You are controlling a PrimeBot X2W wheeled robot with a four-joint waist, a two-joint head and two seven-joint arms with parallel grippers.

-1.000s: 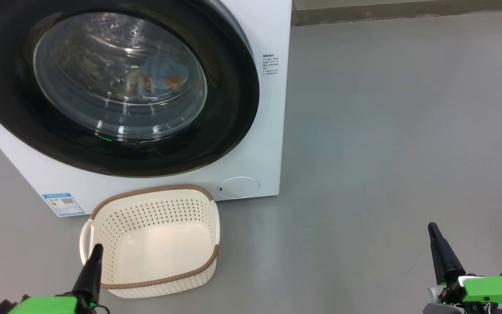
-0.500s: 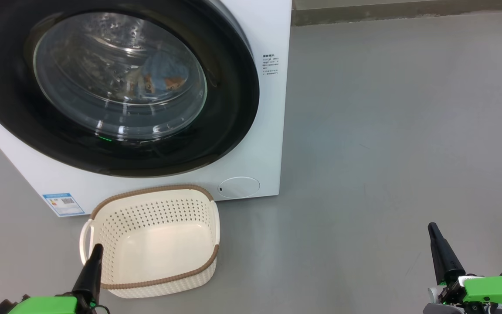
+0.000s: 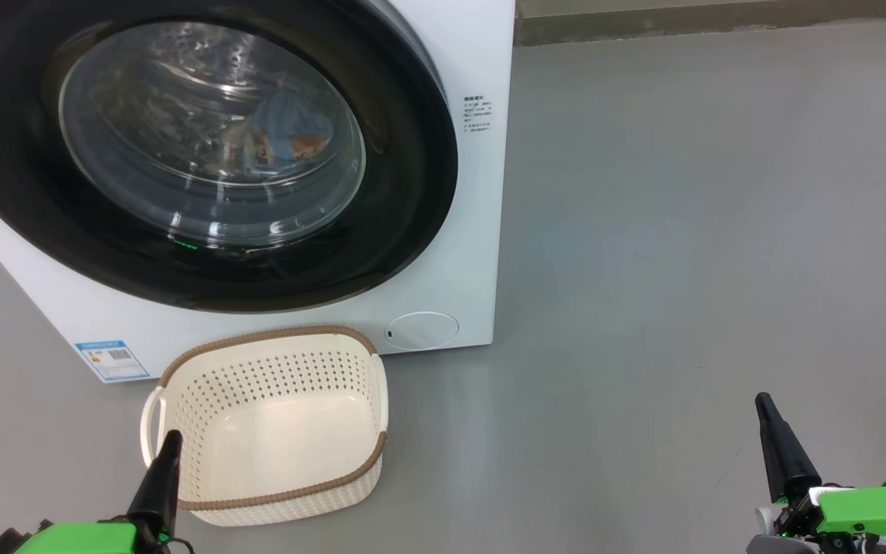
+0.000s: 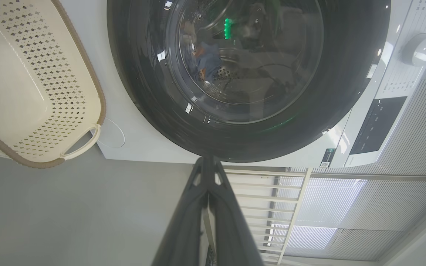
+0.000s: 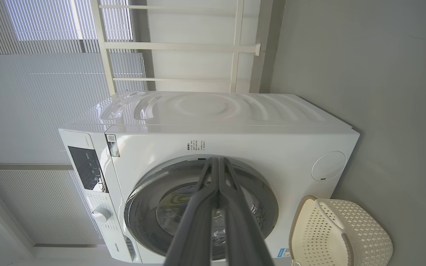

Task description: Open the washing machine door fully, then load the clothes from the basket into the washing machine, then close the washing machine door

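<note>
So far done: the washing machine door [image 3: 197,146] lies shut against the white front of the washing machine [image 3: 481,231], at the upper left of the head view. As I judge it, all three steps are finished.
Clothes: a light-blue piece with orange-brown print shows behind the door glass, inside the drum, a little left of the upper middle of the head view.
Basket: the basket [image 3: 289,369] stands on the grey floor [image 3: 681,231] just below the machine, at the lower left of the middle; no garment lies in it.
Left to do: probably nothing. Whether the door is really latched I cannot tell.
Left gripper: the left gripper [image 3: 171,438] is in the lower left corner, fingers pressed together and holding nothing. Its tip overlaps the left side of the basket in the picture; touching or only above it, I cannot tell.
Right gripper: the right gripper [image 3: 762,400] is in the lower right corner, fingers also pressed together, empty, well apart from the basket and machine.
Change from the earlier frame: none that I can find. Door, basket, clothes and both grippers are at the same places as one second ago.
</note>
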